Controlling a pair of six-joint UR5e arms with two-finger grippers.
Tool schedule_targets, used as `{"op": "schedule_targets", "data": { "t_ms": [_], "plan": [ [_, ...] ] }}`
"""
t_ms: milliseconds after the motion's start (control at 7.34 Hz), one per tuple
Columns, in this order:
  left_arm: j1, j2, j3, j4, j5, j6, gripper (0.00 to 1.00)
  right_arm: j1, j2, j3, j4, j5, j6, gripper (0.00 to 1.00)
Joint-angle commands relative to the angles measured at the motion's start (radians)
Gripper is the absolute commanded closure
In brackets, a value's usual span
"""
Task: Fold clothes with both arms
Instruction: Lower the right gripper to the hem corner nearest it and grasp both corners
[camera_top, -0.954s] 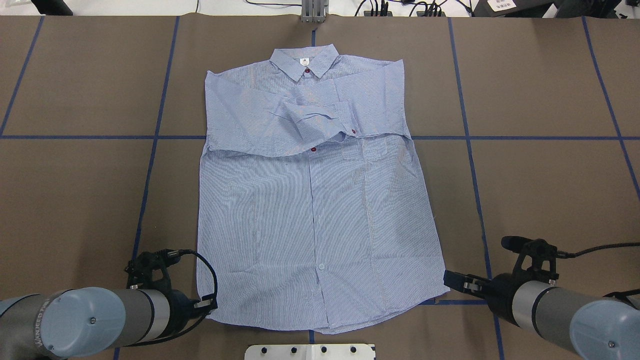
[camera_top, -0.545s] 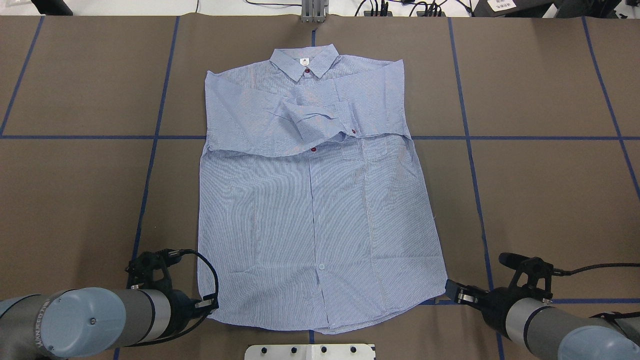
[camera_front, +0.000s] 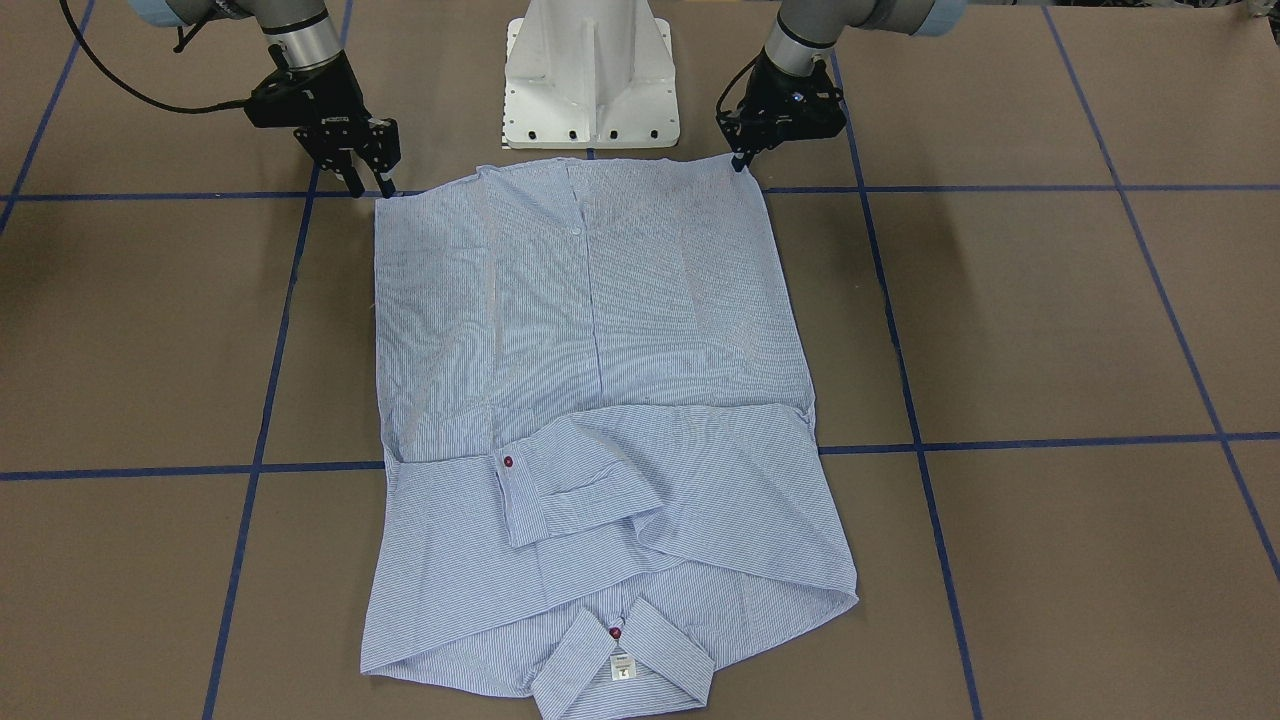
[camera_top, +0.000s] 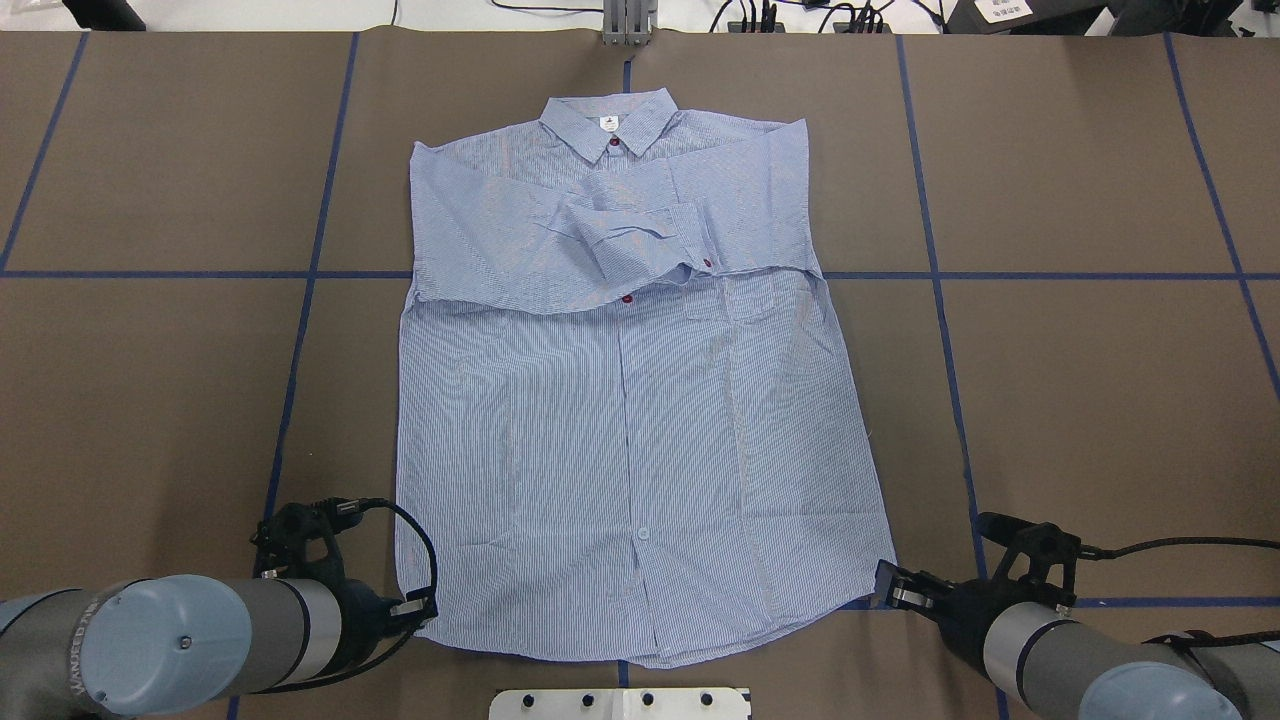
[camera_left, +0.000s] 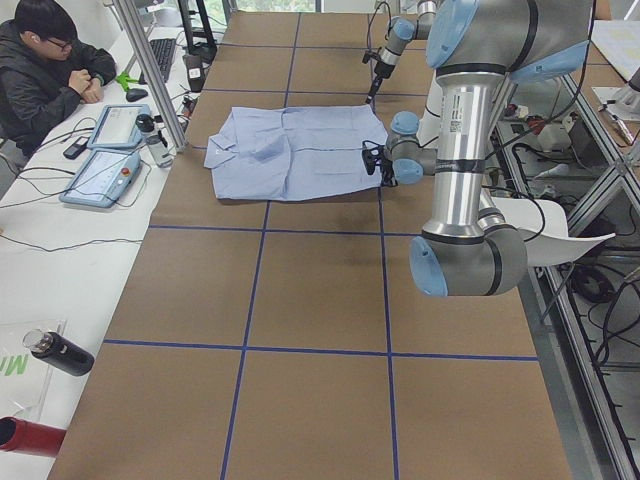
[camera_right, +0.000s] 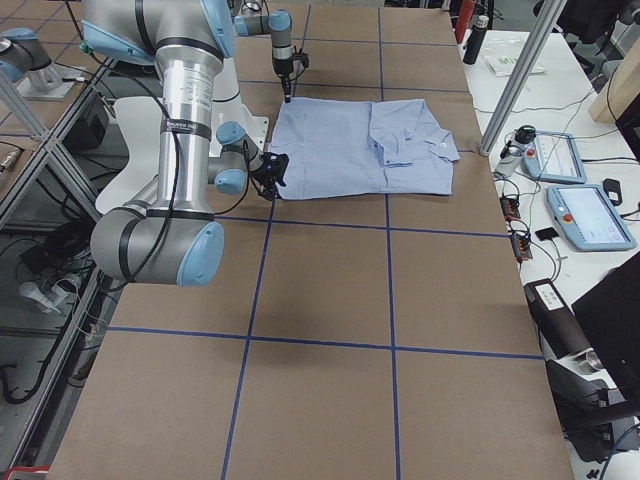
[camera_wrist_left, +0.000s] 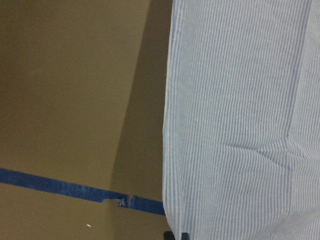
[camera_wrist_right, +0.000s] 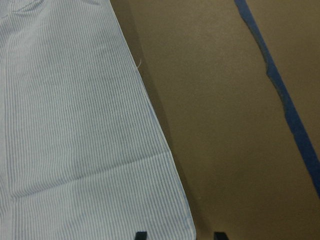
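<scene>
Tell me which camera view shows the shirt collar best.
The front-facing view: the collar lies nearest that camera, with its label and red button clear. Overhead shows it smaller; the side views tiny; the wrist views miss it.

This is a robotics lab: two grey industrial robot arms (camera_left: 465, 140) stand by a white pedestal (camera_front: 590, 80) at 12 o'clock of a large table (camera_top: 1100, 400) covered in brown sheeting and gridded with blue tape (camera_top: 150, 274). On the white bench at 9 o'clock in the left-side view lie teach pendants (camera_left: 100, 178) and cables (camera_left: 60, 240) beside an aluminium frame post (camera_left: 149, 70). A person (camera_left: 45, 75) sits there at 10 o'clock.
</scene>
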Motion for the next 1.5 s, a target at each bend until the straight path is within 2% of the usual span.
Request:
{"op": "schedule_targets", "data": {
  "t_ms": [0, 136, 818, 954, 1090, 1363],
  "plan": [
    [0.000, -0.002, -0.002, 0.000, 0.000, 0.000, 1.00, -0.001, 0.010, -0.027, -0.002, -0.017, 0.000, 0.46],
    [0.000, -0.002, -0.002, 0.000, 0.000, 0.000, 1.00, -0.003, 0.012, -0.030, -0.002, -0.019, 0.000, 0.46],
    [-0.001, 0.002, -0.013, 0.003, 0.000, 0.000, 1.00, -0.004, 0.036, -0.040, -0.003, -0.020, 0.000, 0.65],
    [-0.002, 0.002, -0.024, 0.006, -0.002, 0.000, 1.00, -0.004, 0.036, -0.038, -0.003, -0.020, 0.001, 0.76],
    [0.000, 0.000, -0.024, 0.006, -0.002, 0.000, 1.00, -0.004, 0.036, -0.038, -0.005, -0.020, 0.001, 0.96],
    [0.000, 0.000, -0.030, 0.006, -0.002, 0.000, 1.00, -0.001, 0.030, -0.037, -0.009, -0.028, 0.000, 1.00]
  ]
}}
